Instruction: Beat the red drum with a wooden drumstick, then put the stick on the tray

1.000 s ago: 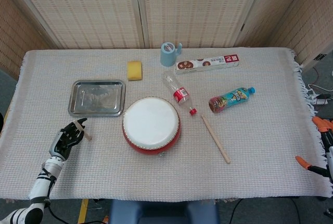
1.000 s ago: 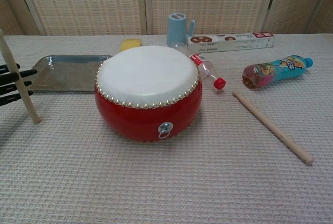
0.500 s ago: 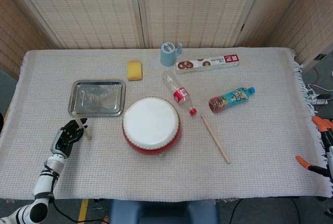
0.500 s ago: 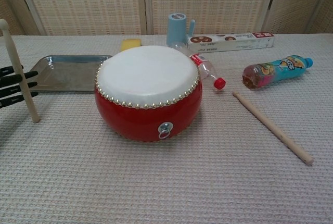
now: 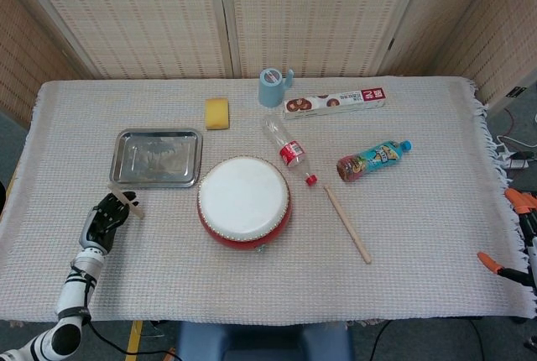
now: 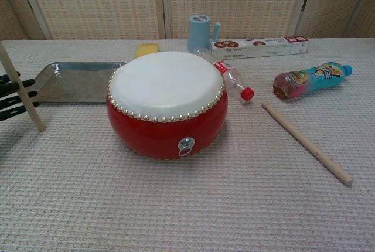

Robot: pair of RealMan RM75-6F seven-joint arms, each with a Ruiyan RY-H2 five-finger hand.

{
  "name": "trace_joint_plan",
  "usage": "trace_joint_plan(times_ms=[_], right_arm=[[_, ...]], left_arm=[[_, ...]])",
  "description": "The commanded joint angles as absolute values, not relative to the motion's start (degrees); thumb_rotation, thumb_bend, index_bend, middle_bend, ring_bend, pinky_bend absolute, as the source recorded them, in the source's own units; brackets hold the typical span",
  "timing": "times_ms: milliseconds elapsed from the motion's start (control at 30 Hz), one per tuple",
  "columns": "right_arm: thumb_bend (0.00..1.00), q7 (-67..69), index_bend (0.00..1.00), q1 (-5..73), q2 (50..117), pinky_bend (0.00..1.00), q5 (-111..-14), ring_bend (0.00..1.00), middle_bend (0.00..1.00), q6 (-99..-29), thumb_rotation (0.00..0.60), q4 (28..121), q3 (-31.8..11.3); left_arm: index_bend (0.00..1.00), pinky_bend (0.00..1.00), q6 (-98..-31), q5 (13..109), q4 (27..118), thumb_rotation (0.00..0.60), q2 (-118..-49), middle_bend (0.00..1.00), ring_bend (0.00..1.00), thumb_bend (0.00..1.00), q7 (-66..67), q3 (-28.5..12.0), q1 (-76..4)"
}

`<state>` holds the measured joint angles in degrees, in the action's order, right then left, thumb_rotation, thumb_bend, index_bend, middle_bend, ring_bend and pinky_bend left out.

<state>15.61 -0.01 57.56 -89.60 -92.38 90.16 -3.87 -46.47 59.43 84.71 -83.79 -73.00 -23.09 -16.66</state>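
The red drum (image 5: 244, 200) with its white skin stands at the table's middle, large in the chest view (image 6: 166, 102). At the front left, short of the tray, my left hand (image 5: 104, 216) grips a wooden drumstick (image 5: 126, 197), left of the drum. In the chest view the drumstick (image 6: 22, 91) stands nearly upright at the left edge with my dark fingers (image 6: 14, 96) around it. The steel tray (image 5: 126, 159) lies empty behind the hand. A second drumstick (image 5: 346, 223) lies on the cloth right of the drum. My right hand is at the right edge of the head view.
Along the back are a yellow sponge (image 5: 217, 113), a blue cup (image 5: 271, 86) and a long box (image 5: 334, 102). A clear bottle with a red cap (image 5: 288, 151) lies right behind the drum, a colourful bottle (image 5: 373, 159) further right. My right hand's orange fingertips show at the right edge.
My left hand has shifted slightly left and toward the tray with the stick. The stick's tilt changed a little. Nothing else moved.
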Motion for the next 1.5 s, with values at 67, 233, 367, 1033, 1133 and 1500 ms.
trace_joint_plan(times_ms=[67, 233, 367, 1033, 1133, 1500], right_arm=[[0.11, 15.62, 0.05, 0.00, 57.57, 0.07, -89.64, 0.05, 0.09, -92.34, 0.600, 90.19, -3.86], [0.11, 15.57, 0.05, -0.02, 57.58, 0.07, -89.79, 0.05, 0.09, -92.45, 0.600, 90.27, -3.84], [0.11, 15.50, 0.05, -0.07, 57.59, 0.07, -89.79, 0.05, 0.09, -92.54, 0.600, 90.35, -3.84], [0.11, 15.33, 0.05, -0.33, 57.51, 0.07, -89.81, 0.05, 0.09, -92.84, 0.600, 90.67, -3.84], [0.11, 15.42, 0.05, -0.39, 57.56, 0.07, -89.77, 0.05, 0.09, -92.93, 0.600, 90.59, -3.85], [0.11, 15.96, 0.05, -0.49, 57.67, 0.07, -89.75, 0.05, 0.09, -92.98, 0.600, 90.07, -3.84]], left_arm=[[0.52, 0.24, -45.61, 60.38, 83.75, 0.600, -84.44, 0.38, 0.25, 0.45, -76.31, -23.34, -15.53], [0.52, 0.24, -44.66, 63.16, 82.62, 0.600, -84.72, 0.38, 0.25, 0.45, -81.49, -23.80, -14.54], [0.50, 0.23, -44.65, 65.10, 81.80, 0.600, -84.93, 0.38, 0.25, 0.45, -84.17, -23.87, -14.09], [0.35, 0.23, -48.10, 73.63, 77.60, 0.600, -86.98, 0.34, 0.25, 0.45, -95.60, -21.24, -13.99], [0.32, 0.23, -48.80, 74.06, 77.36, 0.600, -87.13, 0.32, 0.24, 0.45, -95.68, -20.65, -14.04], [0.30, 0.29, -51.63, 73.53, 77.43, 0.600, -88.34, 0.31, 0.24, 0.44, -90.51, -19.58, -14.94]])
